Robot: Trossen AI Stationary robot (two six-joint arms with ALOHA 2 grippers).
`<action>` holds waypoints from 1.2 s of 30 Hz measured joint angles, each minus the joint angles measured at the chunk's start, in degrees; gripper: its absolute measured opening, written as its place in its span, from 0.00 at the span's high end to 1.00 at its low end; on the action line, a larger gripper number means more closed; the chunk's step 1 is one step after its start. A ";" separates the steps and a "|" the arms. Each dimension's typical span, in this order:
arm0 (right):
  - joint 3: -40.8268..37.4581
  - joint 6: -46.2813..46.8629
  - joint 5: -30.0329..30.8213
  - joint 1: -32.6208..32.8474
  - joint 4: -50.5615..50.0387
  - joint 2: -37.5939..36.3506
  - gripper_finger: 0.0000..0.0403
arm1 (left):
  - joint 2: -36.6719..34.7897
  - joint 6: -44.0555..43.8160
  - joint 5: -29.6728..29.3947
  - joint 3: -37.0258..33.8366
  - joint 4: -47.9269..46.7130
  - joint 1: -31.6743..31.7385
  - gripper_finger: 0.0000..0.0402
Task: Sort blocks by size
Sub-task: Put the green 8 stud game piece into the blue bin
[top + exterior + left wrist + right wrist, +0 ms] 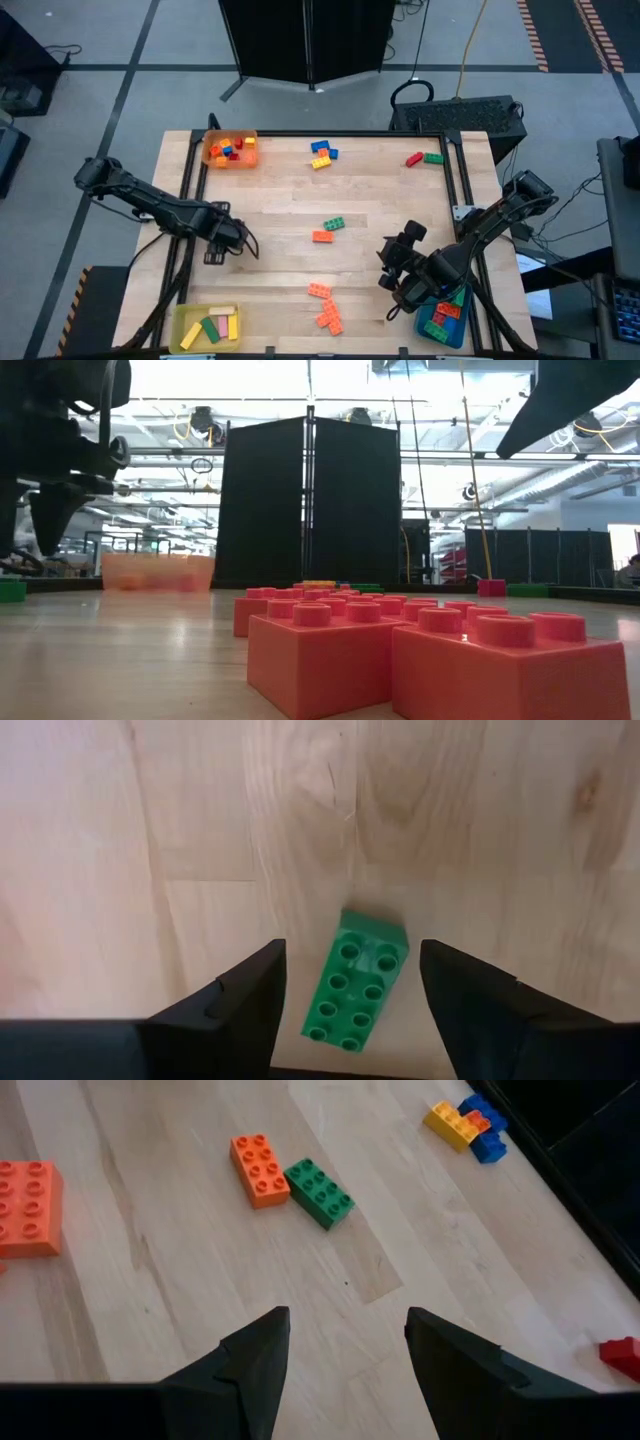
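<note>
now open left claw (350,1010) astride green block (355,990)

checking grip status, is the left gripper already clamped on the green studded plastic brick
No, the left gripper is open, with the green studded plastic brick lying loose on the table between its fingers.

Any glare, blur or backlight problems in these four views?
Low view: bright ceiling lights wash out the top, the arms show as silhouettes, and the far orange tray is soft. Left wrist view: green brick sharp between the open left pincer. High and right wrist views: evenly lit.
</note>
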 joint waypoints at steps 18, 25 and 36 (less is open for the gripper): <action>0.00 -0.21 -0.11 0.02 2.23 0.00 0.51 | 12.16 -1.25 1.36 -0.70 0.05 -0.07 0.15; 0.00 -0.21 -0.19 0.15 2.24 0.00 0.51 | 16.82 -1.30 0.68 -0.70 -0.06 -0.07 0.16; 0.00 -0.21 0.00 0.15 2.24 0.00 0.51 | 19.02 -5.73 2.24 -0.61 1.50 -0.11 0.52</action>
